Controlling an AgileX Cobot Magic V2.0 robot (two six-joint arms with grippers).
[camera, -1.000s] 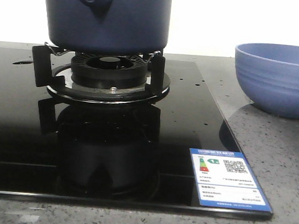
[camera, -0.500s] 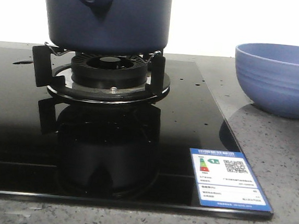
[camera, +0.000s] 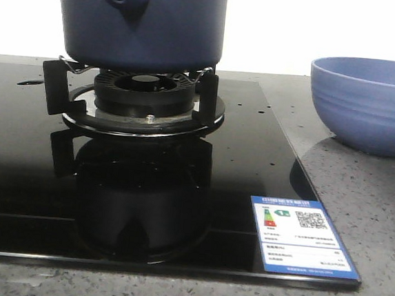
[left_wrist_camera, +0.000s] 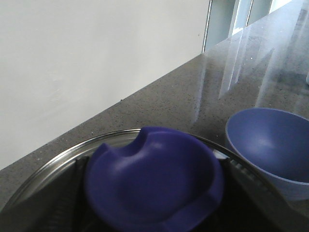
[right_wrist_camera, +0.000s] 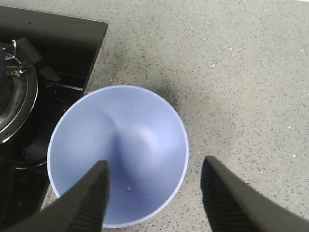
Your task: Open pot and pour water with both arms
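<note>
Front view: the pot (camera: 143,22) stands on the burner stand (camera: 134,97) of the black glass hob (camera: 29,175); its upper part is cut off by the frame edge. The lighter bowl (camera: 367,104) sits apart on the table (camera: 384,227), partly cropped. No arm appears.

Left wrist view: a dark blue lid-like disc (left_wrist_camera: 154,186) fills the foreground, blurred; the left fingers are hidden, so their state cannot be told.

Right wrist view: the right gripper (right_wrist_camera: 154,198) hovers above the bowl, fingers (right_wrist_camera: 89,198) spread wide, holding nothing.
</note>
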